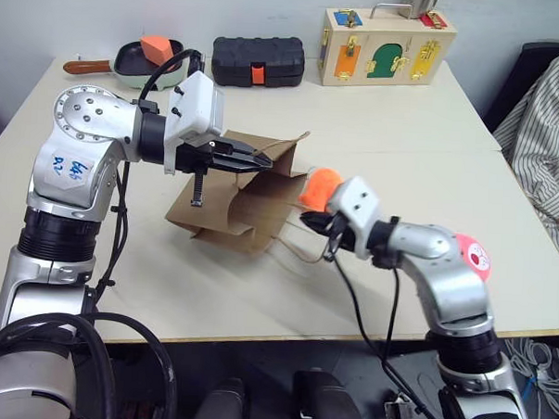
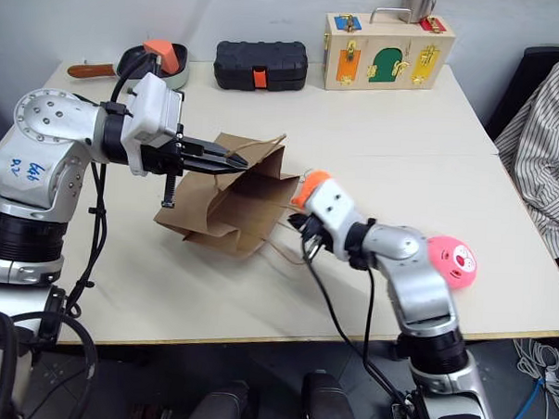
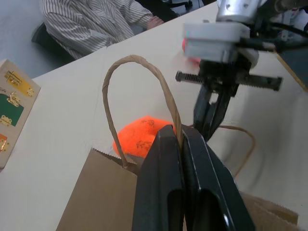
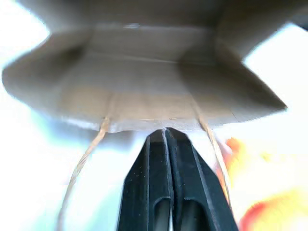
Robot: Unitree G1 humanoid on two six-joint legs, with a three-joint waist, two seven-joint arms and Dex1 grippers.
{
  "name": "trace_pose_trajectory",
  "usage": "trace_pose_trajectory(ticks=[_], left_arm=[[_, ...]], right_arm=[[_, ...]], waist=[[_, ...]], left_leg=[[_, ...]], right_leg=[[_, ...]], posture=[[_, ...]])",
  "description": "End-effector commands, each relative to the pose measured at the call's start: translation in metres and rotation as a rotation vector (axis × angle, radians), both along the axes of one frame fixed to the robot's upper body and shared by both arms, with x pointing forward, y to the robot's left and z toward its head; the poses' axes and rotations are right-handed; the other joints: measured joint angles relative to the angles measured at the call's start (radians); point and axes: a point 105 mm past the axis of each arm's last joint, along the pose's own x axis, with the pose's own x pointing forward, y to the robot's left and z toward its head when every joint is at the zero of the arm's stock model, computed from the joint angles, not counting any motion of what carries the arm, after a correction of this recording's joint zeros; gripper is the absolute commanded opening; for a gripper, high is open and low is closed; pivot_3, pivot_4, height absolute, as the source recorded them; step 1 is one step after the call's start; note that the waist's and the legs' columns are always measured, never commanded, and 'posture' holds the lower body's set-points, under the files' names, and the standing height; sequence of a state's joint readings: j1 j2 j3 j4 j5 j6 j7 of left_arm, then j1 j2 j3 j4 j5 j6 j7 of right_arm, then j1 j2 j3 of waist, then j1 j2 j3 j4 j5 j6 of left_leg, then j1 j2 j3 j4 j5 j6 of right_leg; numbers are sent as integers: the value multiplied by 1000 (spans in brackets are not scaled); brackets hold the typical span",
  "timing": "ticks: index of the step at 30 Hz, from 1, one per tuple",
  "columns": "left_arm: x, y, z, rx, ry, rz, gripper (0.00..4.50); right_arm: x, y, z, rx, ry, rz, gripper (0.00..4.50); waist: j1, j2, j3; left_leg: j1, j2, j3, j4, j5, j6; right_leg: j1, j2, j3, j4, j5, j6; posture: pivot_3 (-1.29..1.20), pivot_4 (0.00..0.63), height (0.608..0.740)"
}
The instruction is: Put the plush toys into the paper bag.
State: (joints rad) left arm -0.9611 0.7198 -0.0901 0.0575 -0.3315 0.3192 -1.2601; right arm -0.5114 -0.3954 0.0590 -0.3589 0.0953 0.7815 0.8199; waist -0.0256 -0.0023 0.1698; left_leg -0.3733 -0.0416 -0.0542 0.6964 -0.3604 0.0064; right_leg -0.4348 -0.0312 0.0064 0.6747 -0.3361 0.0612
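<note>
The brown paper bag [image 1: 233,203] lies on its side on the table, mouth toward my right arm. My left gripper [image 1: 263,160] is shut on its upper cord handle [image 3: 115,91] and holds that side up. My right gripper [image 4: 166,132] is shut with nothing between its fingers, its tips just before the lower lip of the bag's mouth. The orange plush toy [image 1: 319,186] rests on the table beside the mouth, right behind my right gripper. The pink plush toy [image 2: 452,261] lies farther right, behind my right elbow.
A black ribbed case [image 1: 258,60], a wooden latch box [image 1: 387,45] and a pan with an orange wedge [image 1: 155,48] stand along the far edge. A person in a striped shirt [image 1: 552,138] sits at the right. The bag's lower handle [image 1: 296,252] trails on the table.
</note>
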Motion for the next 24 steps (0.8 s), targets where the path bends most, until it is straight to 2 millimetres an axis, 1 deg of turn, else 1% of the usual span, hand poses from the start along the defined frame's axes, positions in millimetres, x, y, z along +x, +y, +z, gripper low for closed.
trace_pose_trajectory(ticks=[1, 3, 5, 10, 11, 15, 16, 18, 22, 24], left_arm=[[-2, 5, 8, -6, -32, 4, 0], [-2, 4, 7, -2, -31, 0, 0], [-1, 3, 7, 1, -32, -1, 0], [0, 3, 6, 7, -31, -1, 0], [0, 3, 5, 8, -31, -1, 0], [0, 3, 4, 11, -30, -1, 0], [-1, 3, 4, 12, -30, -1, 0], [-1, 4, 4, 11, -29, 3, 0], [-1, 5, 3, 10, -26, 8, 0], [-2, 5, 3, 9, -24, 10, 0]], right_arm=[[15, -27, 18, 51, -15, -139, 1278], [33, -39, 19, 64, -11, -229, 1970], [48, -42, 17, 106, 28, -275, 2657], [71, -27, -1, 82, 73, -289, 4414], [75, -24, -6, 77, 80, -296, 4463], [90, -16, -34, 107, 202, -338, 4463], [93, -15, -39, 131, 227, -347, 4276], [96, -16, -41, 172, 245, -363, 3869], [96, -25, -35, 205, 215, -385, 2459], [95, -38, -26, 230, 178, -401, 1754]], waist=[[0, 0, 0], [-3, 0, 0], [-4, 0, 0], [-6, 0, 0], [-7, 0, 0], [-10, 0, 0], [-11, 0, 0], [-13, 0, 0], [-12, 0, 0], [-10, 0, 0]], left_leg=[[0, 0, 0, 0, 0, 0], [0, 0, 0, 0, 0, 0], [0, 0, 1, 0, 0, 0], [0, 0, 4, -2, 0, 0], [-1, 0, 5, -2, 0, 0], [-2, 0, 6, -1, 0, 0], [-2, 0, 6, -1, 0, 0], [-2, 0, 6, 0, 0, 0], [-2, 0, 6, 1, 0, 0], [-2, 0, 6, 2, 0, 0]], right_leg=[[0, 0, 0, 0, 0, 0], [0, 0, 0, 0, 0, 0], [-2, 0, 1, 0, 0, 0], [-4, 0, 1, 3, 0, 0], [-5, 0, 2, 3, 0, 0], [-7, 0, 2, 5, 0, 0], [-7, 0, 2, 5, 0, 0], [-7, 0, 2, 6, 0, 0], [-7, -1, 2, 6, 0, 0], [-7, -1, 2, 6, 0, 0]], posture=[[0, 150, 740], [0, 150, 740], [0, 150, 740], [0, 150, 740], [0, 150, 740], [0, 150, 740], [0, 150, 740], [0, 150, 740], [0, 150, 740], [0, 150, 740]])
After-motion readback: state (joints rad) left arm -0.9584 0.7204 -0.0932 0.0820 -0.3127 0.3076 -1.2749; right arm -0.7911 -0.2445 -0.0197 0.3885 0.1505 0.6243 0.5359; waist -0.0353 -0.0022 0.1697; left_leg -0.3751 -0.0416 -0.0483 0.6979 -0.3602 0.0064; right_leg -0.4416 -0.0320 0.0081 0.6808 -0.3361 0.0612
